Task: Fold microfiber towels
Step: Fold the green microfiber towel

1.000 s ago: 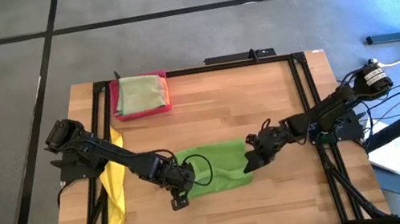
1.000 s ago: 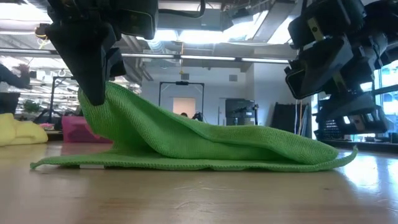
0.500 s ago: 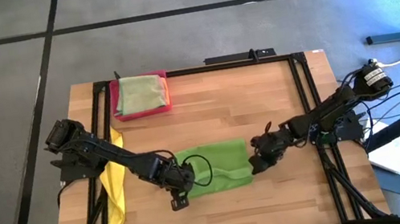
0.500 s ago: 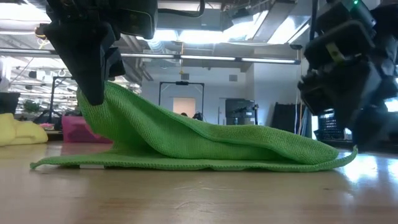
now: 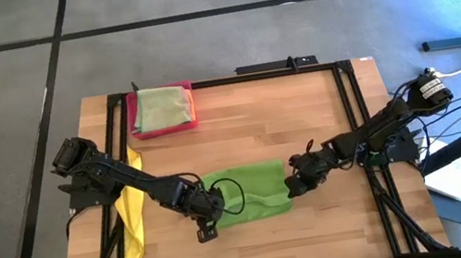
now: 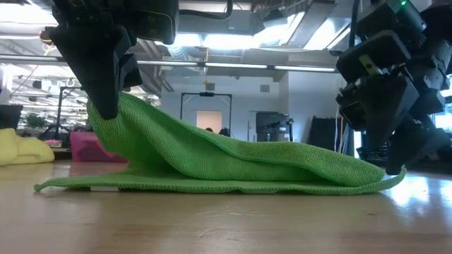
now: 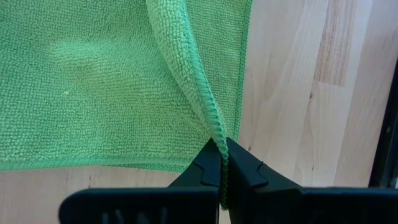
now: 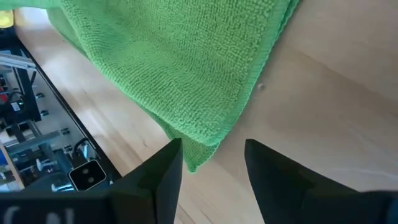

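Observation:
The bright green towel lies at the middle of the table, nearer its front edge. Most of it rests flat on the wood, but its left part rises in a slope to my left gripper, which is shut on it. My right gripper is open and tipped down at the towel's right corner. That corner lies between its two fingers, close to one of them, and I see no touch. A yellow towel lies along the table's left side. My left gripper pinches the green towel's hemmed edge between its two shut fingers, at the towel's left end. It comes steeply from above. The edge is raised off the table and runs up into the fingers, while the rest of the towel lies flat below.
At the far left stands a pink-red tray with folded cloths in it. A black frame borders the tabletop. Bare wood shows between the tray and the green towel and along the near edge.
My right gripper has tipped downward and sunk toward the green towel's right corner, still open. My left gripper and the raised towel have kept still.

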Tool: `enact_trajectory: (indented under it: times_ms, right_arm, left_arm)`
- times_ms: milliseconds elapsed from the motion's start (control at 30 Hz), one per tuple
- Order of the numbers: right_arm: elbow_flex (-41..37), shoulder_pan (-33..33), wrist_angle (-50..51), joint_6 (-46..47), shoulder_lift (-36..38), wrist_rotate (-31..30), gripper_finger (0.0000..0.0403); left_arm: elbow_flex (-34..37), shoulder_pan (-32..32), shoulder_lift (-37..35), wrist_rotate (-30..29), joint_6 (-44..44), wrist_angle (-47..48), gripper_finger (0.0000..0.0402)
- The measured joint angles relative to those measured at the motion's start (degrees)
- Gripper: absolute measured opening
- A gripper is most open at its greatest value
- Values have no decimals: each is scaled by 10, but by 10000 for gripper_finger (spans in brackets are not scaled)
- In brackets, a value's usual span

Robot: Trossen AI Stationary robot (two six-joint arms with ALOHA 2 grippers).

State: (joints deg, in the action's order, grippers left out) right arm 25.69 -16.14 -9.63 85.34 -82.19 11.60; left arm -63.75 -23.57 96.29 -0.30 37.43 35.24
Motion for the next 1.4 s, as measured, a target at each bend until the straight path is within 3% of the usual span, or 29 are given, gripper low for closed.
enact_trajectory:
  times_ms: [933,1400]
  right_arm:
    - [1,-7,-29,27,-17,-14,177]
    - [1,-7,-109,57,-32,-30,177]
  left_arm:
    - [0,0,0,0,0,-4,0]
    - [0,0,0,0,0,-4,0]
